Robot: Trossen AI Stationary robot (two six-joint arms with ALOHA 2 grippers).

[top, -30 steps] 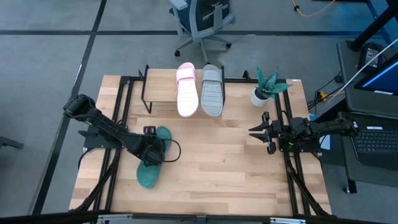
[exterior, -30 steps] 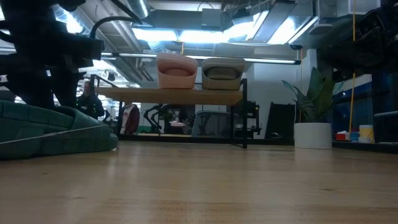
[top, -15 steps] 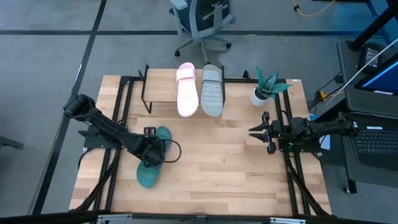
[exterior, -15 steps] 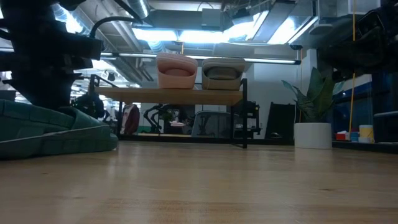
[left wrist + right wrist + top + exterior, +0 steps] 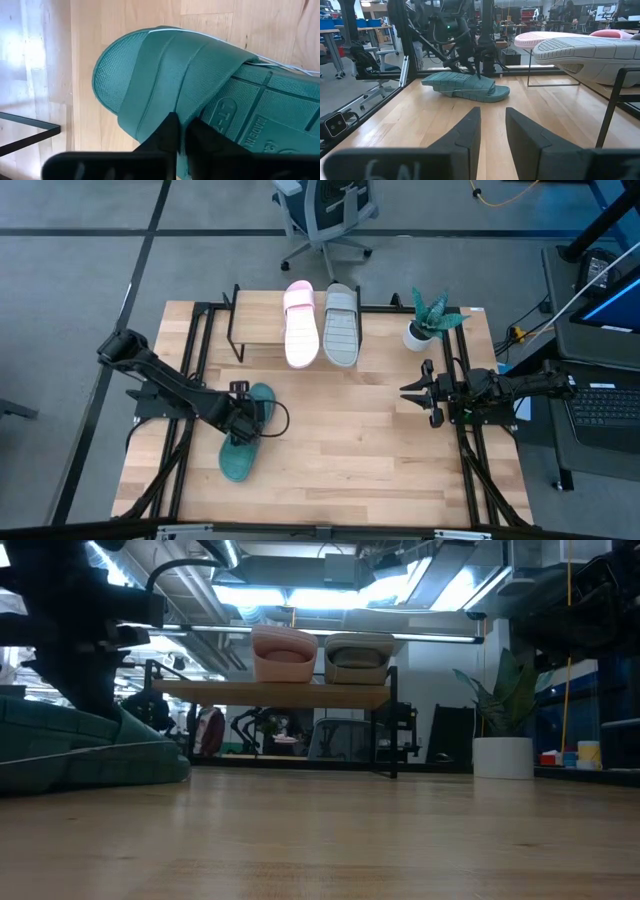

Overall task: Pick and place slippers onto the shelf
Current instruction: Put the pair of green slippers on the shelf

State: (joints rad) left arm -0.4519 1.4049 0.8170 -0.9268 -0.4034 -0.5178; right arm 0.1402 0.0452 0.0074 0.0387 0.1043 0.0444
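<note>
Your left gripper (image 5: 243, 418) is pinched tight on the strap of the teal slipper (image 5: 242, 447), which lies on the table (image 5: 380, 450) at its left front. The pink slipper (image 5: 300, 325) and grey slipper (image 5: 341, 326) sit side by side on the shelf (image 5: 256, 332). Your right gripper (image 5: 412, 392) waits at the table's right, fingers slightly apart, holding nothing.

The right gripper (image 5: 492, 131) holds its two dark fingers apart over bare tabletop (image 5: 410, 127). Ahead at twelve o'clock the teal slipper (image 5: 465, 86) lies tilted, the left gripper (image 5: 476, 67) apparently pinching its strap. Grey slipper (image 5: 585, 54) and pink slipper (image 5: 545, 37) overhang the shelf (image 5: 612, 95) at two o'clock.
</note>
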